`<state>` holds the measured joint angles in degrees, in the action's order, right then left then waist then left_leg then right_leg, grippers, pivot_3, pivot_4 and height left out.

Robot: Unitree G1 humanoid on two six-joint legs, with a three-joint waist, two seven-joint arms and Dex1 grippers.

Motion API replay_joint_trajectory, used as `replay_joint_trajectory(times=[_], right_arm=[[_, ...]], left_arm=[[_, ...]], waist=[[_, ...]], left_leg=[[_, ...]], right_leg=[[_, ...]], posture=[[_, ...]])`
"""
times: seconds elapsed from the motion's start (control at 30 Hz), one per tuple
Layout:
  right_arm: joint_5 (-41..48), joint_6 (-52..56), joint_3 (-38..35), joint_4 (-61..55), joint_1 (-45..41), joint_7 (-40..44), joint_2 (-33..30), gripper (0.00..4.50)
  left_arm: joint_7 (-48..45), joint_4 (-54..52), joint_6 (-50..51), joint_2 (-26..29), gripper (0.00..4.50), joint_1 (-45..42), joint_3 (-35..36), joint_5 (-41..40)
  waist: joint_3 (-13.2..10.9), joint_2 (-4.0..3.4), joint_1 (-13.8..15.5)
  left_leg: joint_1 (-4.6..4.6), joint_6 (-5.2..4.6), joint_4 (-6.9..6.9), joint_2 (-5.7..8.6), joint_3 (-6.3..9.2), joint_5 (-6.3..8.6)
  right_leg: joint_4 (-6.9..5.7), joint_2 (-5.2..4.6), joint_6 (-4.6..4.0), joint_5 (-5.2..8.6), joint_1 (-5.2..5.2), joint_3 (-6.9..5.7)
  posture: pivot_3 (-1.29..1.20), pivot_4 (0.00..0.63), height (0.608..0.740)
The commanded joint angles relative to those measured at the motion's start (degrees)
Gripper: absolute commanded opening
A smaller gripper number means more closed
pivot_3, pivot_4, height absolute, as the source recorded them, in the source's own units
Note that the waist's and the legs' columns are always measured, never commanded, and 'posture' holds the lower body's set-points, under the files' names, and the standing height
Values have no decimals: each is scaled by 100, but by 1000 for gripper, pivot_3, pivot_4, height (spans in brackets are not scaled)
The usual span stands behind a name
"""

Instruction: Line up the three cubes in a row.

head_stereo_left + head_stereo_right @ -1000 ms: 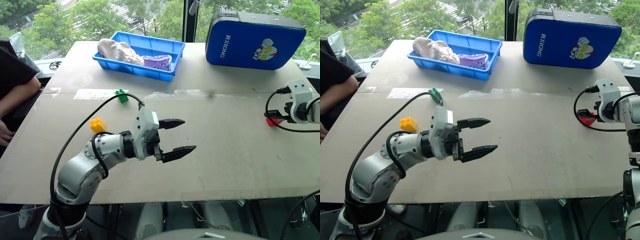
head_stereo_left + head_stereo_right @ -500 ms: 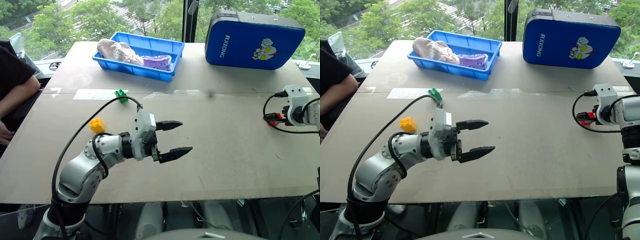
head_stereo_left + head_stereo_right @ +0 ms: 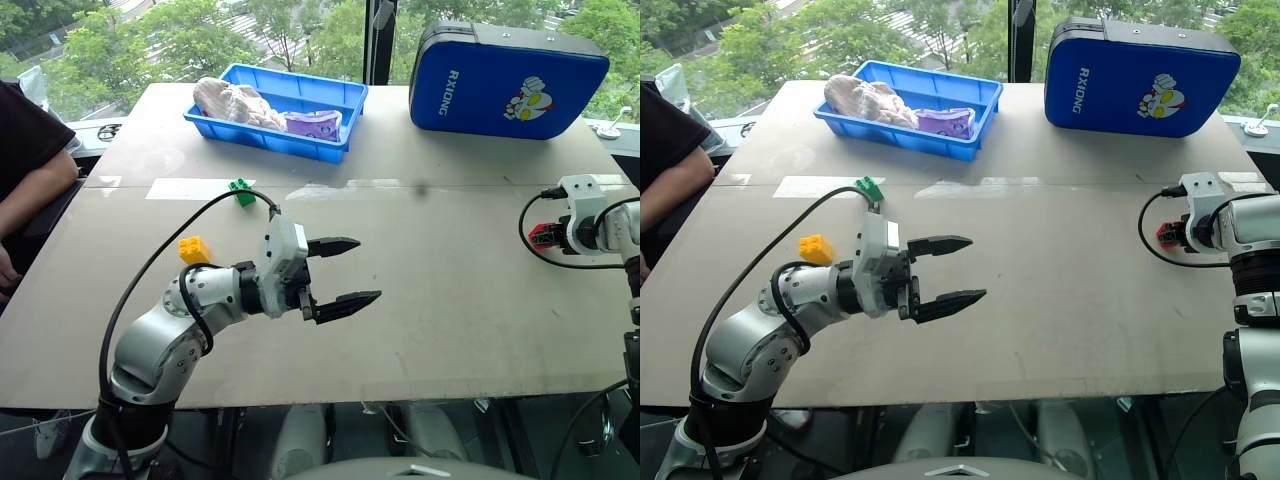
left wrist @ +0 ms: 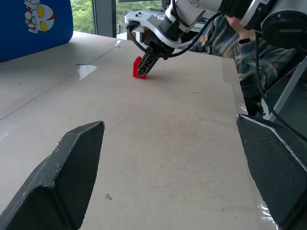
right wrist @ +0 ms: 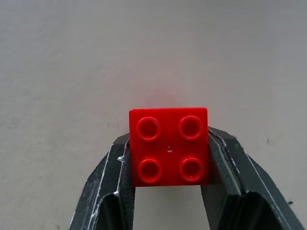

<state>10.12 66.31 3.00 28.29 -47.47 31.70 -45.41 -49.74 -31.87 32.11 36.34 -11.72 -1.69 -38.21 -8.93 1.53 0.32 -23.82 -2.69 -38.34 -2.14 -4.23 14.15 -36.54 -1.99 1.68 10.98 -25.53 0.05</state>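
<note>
The red cube [image 5: 168, 146] rests on the table near the right edge, and my right gripper [image 5: 169, 141] is shut on it, one finger [image 5: 117, 167] pressed against each side. The same cube [image 3: 541, 235] also appears in the left wrist view [image 4: 139, 68]. A green cube [image 3: 241, 190] lies at the left centre of the table. The yellow cube [image 3: 194, 249] sits nearer to me on the left. My left gripper [image 3: 368, 268] hovers open over the table's middle, pointing right, with nothing between its fingers.
A blue tray [image 3: 262, 140] holding a crumpled bag and a purple packet stands at the back left. A large blue case [image 3: 510, 80] stands at the back right. A person's arm [image 3: 30, 185] rests at the left edge of the table [image 3: 440, 300].
My right gripper has sunk a little and shut on the red cube. The left arm has kept still.
</note>
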Motion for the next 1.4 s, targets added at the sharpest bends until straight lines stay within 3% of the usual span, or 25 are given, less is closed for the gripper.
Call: replay_joint_trajectory(times=[0.03, 0.17, 0.23, 0.4, 0.57, 1.03, 1.4], right_arm=[[81, -831, 166, -1128, 220, 760, -314, 1311], [645, -1919, 354, -2834, 736, 2137, -346, 1311], [696, -2117, 592, -3150, 720, 2565, -358, 1311], [-241, -3142, 2259, -3007, -42, 3512, 20, 1311], [-880, -3890, 2937, -2057, -610, 3880, 600, 1311], [-1510, -4725, 3042, -810, -957, 4669, 1294, 1311], [-1844, -4845, 2985, -427, -1023, 4669, 1554, 1311]], left_arm=[[46, -172, -70, 109, 4500, 242, 340, -78], [32, -309, -226, 256, 4500, 788, 708, -10], [11, -331, -330, 313, 4500, 954, 796, 59], [-347, -340, -305, 699, 4500, 1450, 1100, -65], [-415, -478, -240, 850, 4500, 1678, 1354, -241], [-307, -772, -204, 980, 4500, 2250, 1773, -332], [-232, -765, -188, 989, 4500, 2245, 1786, -348]], waist=[[-1, -2, -29], [-3, -4, -111], [-5, -8, -135], [-5, -8, -132], [-6, -8, -83], [-8, -11, -105], [-8, -11, -110]], left_leg=[[0, 0, 1, -1, 1, 0], [0, 0, 4, -9, 6, 0], [4, 0, 4, -16, 6, 1], [14, 1, -2, -22, 6, 0], [8, 3, -6, -20, 8, -1], [9, 4, 0, -18, 2, -1], [11, 5, -1, -18, 2, -1]], right_leg=[[0, 0, 1, 0, -1, 0], [0, 2, 8, -1, -2, -4], [-1, 8, 9, -1, -2, -4], [-15, 5, 2, 23, -2, -8], [-17, -8, -20, 11, -2, -12], [-15, -13, -23, 10, -4, -14], [-19, -13, -24, 9, -4, -14]], posture=[[0, 150, 740], [0, 150, 740], [0, 150, 740], [0, 150, 740], [0, 150, 740], [0, 150, 740], [0, 150, 740]])
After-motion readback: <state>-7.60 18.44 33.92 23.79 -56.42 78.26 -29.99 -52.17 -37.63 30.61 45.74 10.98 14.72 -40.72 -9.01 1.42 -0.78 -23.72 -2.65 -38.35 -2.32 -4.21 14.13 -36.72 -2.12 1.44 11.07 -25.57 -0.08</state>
